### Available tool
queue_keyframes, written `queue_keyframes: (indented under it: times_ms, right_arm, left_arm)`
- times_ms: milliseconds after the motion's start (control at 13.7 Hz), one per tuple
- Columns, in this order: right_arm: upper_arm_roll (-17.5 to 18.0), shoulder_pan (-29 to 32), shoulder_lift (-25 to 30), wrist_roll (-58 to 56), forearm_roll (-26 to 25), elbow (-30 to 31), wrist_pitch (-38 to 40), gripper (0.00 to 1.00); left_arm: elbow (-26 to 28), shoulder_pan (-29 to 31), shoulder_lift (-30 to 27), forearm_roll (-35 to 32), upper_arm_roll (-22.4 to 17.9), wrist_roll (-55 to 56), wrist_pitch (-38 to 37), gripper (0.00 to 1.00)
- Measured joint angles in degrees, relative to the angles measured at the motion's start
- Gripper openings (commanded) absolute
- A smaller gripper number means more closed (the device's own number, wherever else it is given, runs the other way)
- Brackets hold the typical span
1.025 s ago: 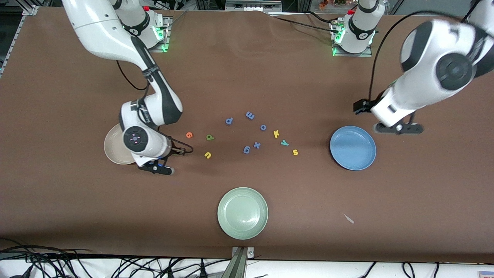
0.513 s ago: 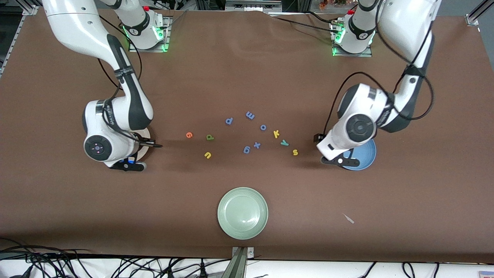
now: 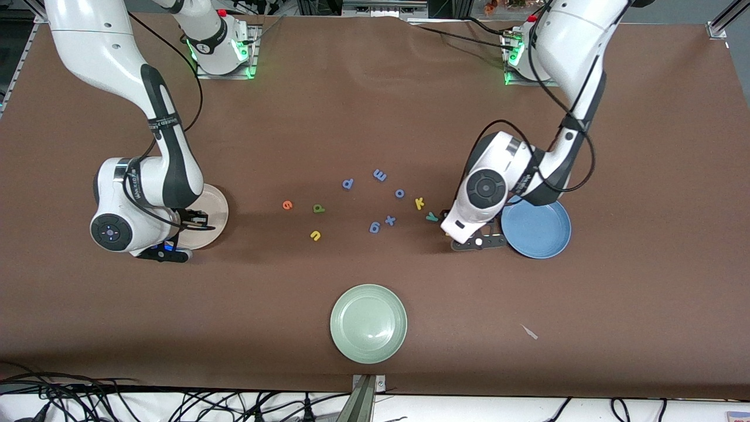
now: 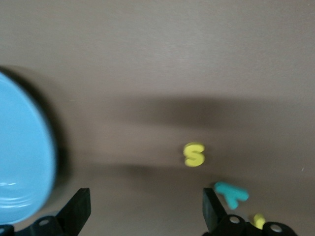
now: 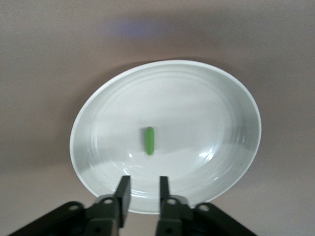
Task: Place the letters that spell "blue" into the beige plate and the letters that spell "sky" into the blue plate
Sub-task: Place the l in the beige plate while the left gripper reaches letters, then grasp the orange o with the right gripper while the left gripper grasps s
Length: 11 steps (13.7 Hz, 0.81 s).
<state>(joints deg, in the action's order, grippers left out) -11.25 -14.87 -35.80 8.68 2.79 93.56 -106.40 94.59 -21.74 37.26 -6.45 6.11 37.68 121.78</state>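
The beige plate [image 3: 215,206] lies at the right arm's end of the table. The dark green l [image 5: 149,140] lies flat in the beige plate [image 5: 206,98]. My right gripper [image 5: 144,194] hangs over the plate's rim, fingers slightly apart with nothing between them. Orange e [image 3: 287,205], olive b [image 3: 318,208] and yellow u [image 3: 315,235] lie on the table. My left gripper [image 4: 145,209] is wide open above the table beside the blue plate [image 3: 542,231], close to the yellow s [image 4: 194,154]. Teal y [image 3: 432,217] and yellow k [image 3: 419,203] lie beside it. The left arm hides the s in the front view.
Several blue-purple letters [image 3: 379,174] lie scattered mid-table between the two letter groups. A pale green plate [image 3: 368,322] sits nearer the front camera. A small scrap [image 3: 529,332] lies on the brown cloth toward the left arm's end.
The right gripper carried the l from beside the letters to over the beige plate and opened, leaving it in the plate. The left arm swung in and down toward the s.
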Motion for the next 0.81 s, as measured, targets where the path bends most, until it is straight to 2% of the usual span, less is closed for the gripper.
queue_keyframes:
  times_ms: [220,366,513,732,806]
  right_arm:
    - [1.78,-0.84,0.18,1.04,1.36,-0.40,0.00,1.00]
    - [2.99,-1.54,0.19,2.53,3.89,-0.54,-0.13,1.00]
    - [4.28,-1.87,0.19,4.45,5.86,-0.56,-1.04,1.00]
    - [5.91,-4.26,0.19,11.77,6.48,-0.56,-3.64,1.00]
    - [6.05,-5.73,0.20,14.41,6.48,-0.55,-4.38,1.00]
  left_arm:
    - [-0.06,-0.01,2.62,0.12,-0.07,1.17,5.95,0.88]
    - [-0.09,0.00,3.70,0.22,-0.07,1.37,8.12,0.74]
    - [-0.09,-0.07,4.56,0.22,0.01,1.41,9.21,0.55]
    - [-0.10,-0.17,5.31,0.23,0.11,1.41,10.15,0.50]
    - [-0.10,-0.28,5.49,0.22,0.16,1.41,10.57,0.31]
